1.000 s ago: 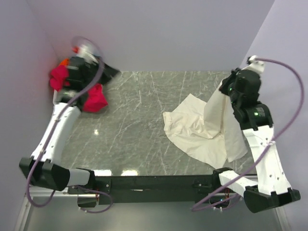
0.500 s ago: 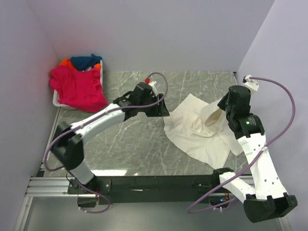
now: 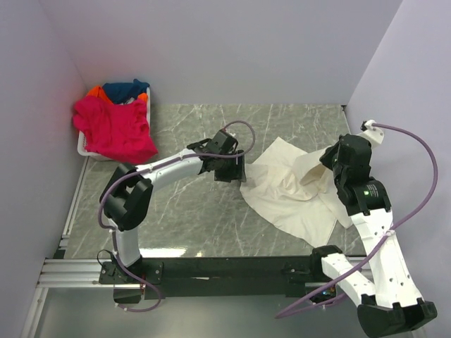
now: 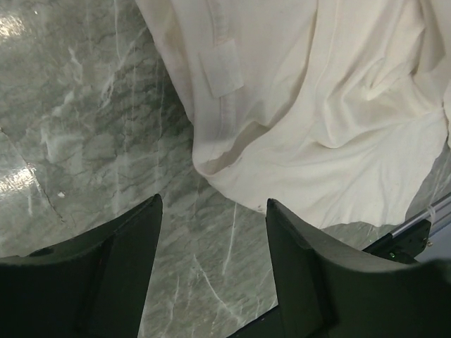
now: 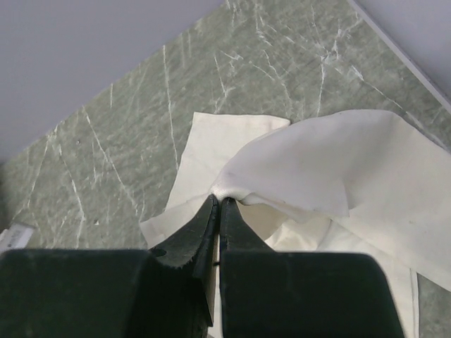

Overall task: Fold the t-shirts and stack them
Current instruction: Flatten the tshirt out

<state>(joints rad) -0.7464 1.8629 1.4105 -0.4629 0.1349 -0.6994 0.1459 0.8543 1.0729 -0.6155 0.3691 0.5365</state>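
Note:
The large cream t-shirt lies crumpled on the right half of the marble table. My right gripper is shut on a raised fold of it, and in the right wrist view the fingertips pinch the cream cloth. My left gripper is open just left of the shirt's left edge, low over the table. Between its fingers there is only bare marble, with the cream hem right ahead. A magenta pink t-shirt, a dark blue one and an orange one sit piled at the far left.
A white basket in the far left corner holds the coloured shirts, with the pink one draped over its front. Purple walls close in the table at the left, back and right. The black rail with the arm bases runs along the near edge.
My left arm swung from the basket to the table's middle beside the cream shirt and opened, leaving the pink shirt draped on the basket. My right gripper lowered with the cream fold.

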